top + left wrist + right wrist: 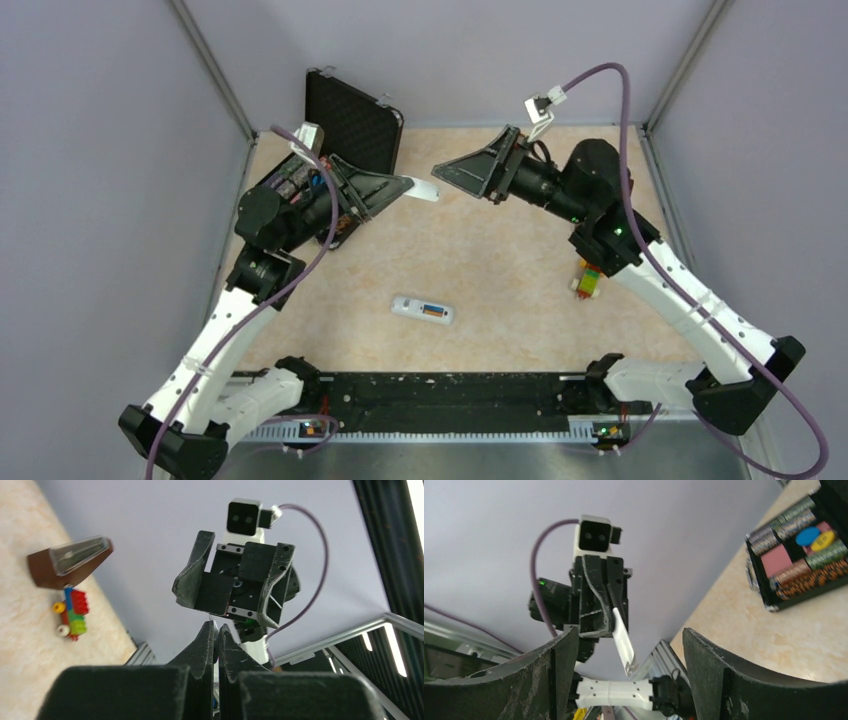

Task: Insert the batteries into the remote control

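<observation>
The remote control [423,310] lies back-up on the table, in the middle near the front. The batteries [434,311] sit in its slot, showing orange and blue. High over the back of the table, my left gripper [405,185] is shut on a small white flat cover piece [425,190], which sticks out towards the right arm. In the right wrist view the same cover [624,642] hangs from the left gripper [616,607]. My right gripper [440,172] faces it from a short way off, open, with nothing between its fingers [559,665]. In the left wrist view the left jaws stand pressed together.
An open black case [350,120] with poker chips [799,550] stands at the back left, under the left arm. A multicoloured toy block train [588,280] lies at the right, beside a brown wedge-shaped object [70,562]. Grey walls enclose the table.
</observation>
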Action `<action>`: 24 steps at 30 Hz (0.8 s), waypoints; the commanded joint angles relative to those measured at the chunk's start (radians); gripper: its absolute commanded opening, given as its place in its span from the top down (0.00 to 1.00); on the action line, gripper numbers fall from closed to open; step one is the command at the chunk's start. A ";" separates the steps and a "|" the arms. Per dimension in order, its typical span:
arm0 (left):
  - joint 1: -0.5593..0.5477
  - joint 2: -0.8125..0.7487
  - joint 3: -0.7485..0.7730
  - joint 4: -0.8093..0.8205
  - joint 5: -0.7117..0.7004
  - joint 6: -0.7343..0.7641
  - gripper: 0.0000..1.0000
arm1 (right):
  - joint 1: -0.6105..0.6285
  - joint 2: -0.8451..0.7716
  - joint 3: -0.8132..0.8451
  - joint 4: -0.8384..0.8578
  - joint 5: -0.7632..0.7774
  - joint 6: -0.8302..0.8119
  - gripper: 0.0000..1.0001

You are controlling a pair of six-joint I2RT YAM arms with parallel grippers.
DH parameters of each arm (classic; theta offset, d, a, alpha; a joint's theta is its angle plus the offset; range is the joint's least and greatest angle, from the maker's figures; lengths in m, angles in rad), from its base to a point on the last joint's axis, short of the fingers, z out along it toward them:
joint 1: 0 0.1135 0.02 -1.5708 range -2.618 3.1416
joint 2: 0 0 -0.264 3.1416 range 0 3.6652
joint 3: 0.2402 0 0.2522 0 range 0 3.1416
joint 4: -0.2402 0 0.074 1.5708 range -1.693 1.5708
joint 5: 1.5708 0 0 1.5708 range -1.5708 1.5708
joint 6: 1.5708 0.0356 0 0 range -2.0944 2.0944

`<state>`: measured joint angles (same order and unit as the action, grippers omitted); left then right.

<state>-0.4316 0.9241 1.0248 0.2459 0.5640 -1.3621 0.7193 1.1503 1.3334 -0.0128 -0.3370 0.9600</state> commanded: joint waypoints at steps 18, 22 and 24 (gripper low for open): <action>0.002 -0.026 -0.133 -0.056 0.008 0.072 1.00 | 0.032 0.032 -0.086 -0.151 -0.092 0.029 0.69; 0.002 -0.039 -0.150 -0.054 -0.013 0.076 1.00 | 0.036 0.029 -0.108 -0.151 -0.091 0.041 0.70; 0.002 -0.049 -0.156 -0.054 -0.027 0.081 1.00 | 0.035 0.021 -0.123 -0.135 -0.092 0.056 0.70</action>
<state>-0.4316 0.9108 0.8791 0.1249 0.5663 -1.2839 0.7425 1.2110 1.2278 -0.2047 -0.4118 0.9836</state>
